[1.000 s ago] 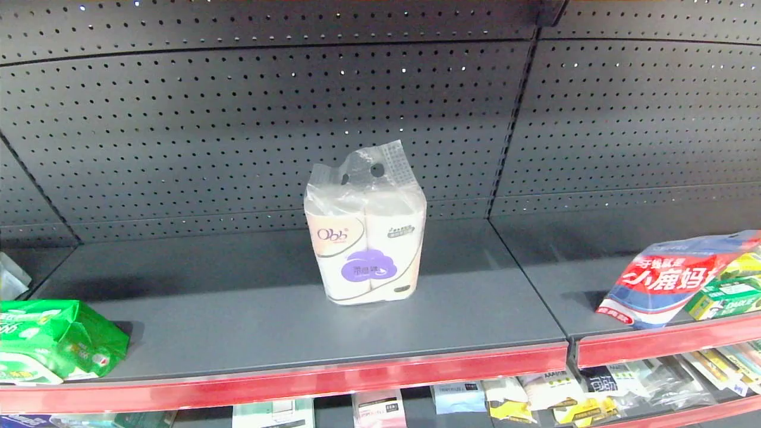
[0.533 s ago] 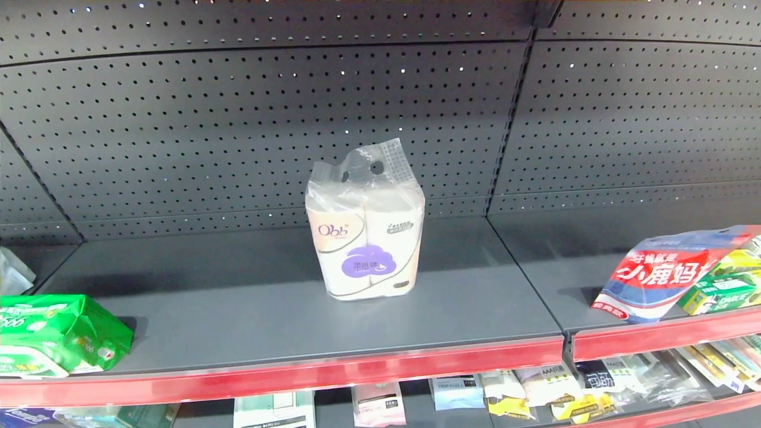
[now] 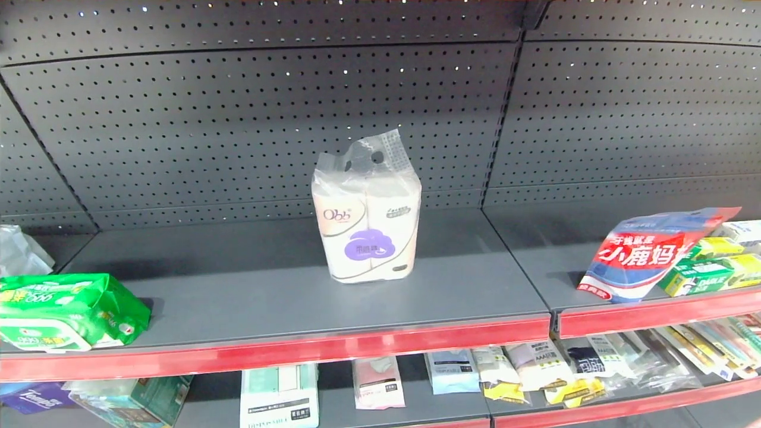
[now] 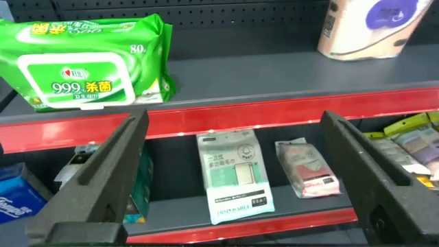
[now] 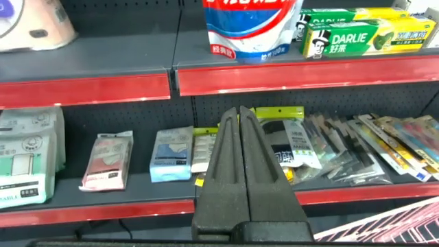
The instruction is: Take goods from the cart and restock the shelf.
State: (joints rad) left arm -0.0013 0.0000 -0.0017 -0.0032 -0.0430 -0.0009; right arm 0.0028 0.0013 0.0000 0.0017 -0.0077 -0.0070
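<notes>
Standing roll pack (image 3: 365,229), wipes pack (image 3: 71,309) edge-cropped

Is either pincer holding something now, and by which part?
Nothing is held. The left pincer is open and empty; the right pincer is shut on nothing.

Dark grey perforated back panel (image 3: 238,119)

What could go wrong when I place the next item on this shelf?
The toilet paper pack stands tall and alone on the shelf; a nudge could topple it. The green wipes pack lies at its front lip, near the open left gripper, so raising that arm might knock it off.
</notes>
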